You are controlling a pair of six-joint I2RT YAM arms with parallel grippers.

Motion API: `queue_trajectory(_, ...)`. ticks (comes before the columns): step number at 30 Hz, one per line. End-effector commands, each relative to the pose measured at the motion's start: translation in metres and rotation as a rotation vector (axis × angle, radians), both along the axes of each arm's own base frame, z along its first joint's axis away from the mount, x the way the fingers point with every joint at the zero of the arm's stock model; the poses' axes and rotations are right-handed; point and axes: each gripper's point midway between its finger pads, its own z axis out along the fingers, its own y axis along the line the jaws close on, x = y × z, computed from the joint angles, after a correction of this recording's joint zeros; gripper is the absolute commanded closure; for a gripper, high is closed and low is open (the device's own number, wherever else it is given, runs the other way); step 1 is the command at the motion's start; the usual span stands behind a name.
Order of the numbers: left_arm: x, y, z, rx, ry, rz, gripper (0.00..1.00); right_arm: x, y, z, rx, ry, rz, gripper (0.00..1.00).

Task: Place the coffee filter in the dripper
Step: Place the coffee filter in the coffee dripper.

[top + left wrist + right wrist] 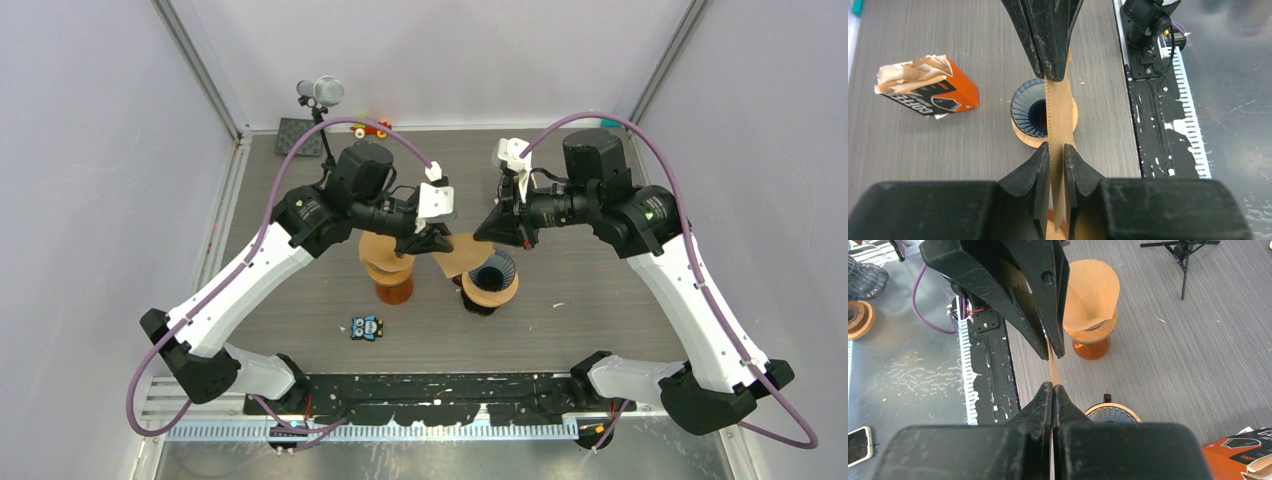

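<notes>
left gripper (pixel 1056 150): jaws stand close either side of coffee filter (pixel 455 257) edge; true pinch or hairline gap, cannot tell.
coffee filter: brown paper, flattened, airborne, edge-on to both wrist views; long axis runs gripper to gripper.
dripper (pixel 491 276): blue ribbed cone on wooden collar, empty, directly beneath filter, offset toward right arm.
right gripper (pixel 1053 388): clamped on filter's opposite edge; nearer the dripper.
judgement: coming move is right gripper releasing filter to left.

Right end effector (pixel 1053 388) hides most of the dripper (pixel 1113 412); orange box (pixel 1243 455) is cropped.
</notes>
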Motion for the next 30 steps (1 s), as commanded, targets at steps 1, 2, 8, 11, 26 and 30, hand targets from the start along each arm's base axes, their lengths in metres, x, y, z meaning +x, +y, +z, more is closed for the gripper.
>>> queue_trajectory(1, -0.008, 0.001, 0.004, -0.021, 0.011, -0.021, 0.86, -0.002, -0.001, 0.018, 0.03, -0.081, -0.001, 1.0)
queue_trajectory(2, -0.009, 0.001, 0.002, -0.018, 0.015, -0.021, 0.88, -0.001, -0.001, 0.02, 0.032, -0.083, -0.002, 1.0)
queue_trajectory(8, -0.015, 0.005, -0.001, -0.015, 0.058, -0.02, 1.0, 0.001, -0.001, 0.028, 0.039, -0.096, -0.016, 1.0)
queue_trajectory(11, -0.02, 0.007, 0.004, -0.039, 0.062, -0.02, 1.0, 0.003, -0.001, 0.03, 0.038, -0.102, -0.028, 0.91)
queue_trajectory(26, -0.043, 0.039, 0.041, -0.305, 0.237, -0.049, 1.0, -0.009, -0.017, 0.039, 0.107, -0.154, -0.103, 0.48)
queue_trajectory(30, -0.041, 0.039, 0.044, -0.345, 0.317, -0.059, 1.0, -0.011, -0.012, 0.031, 0.117, -0.128, -0.075, 0.5)
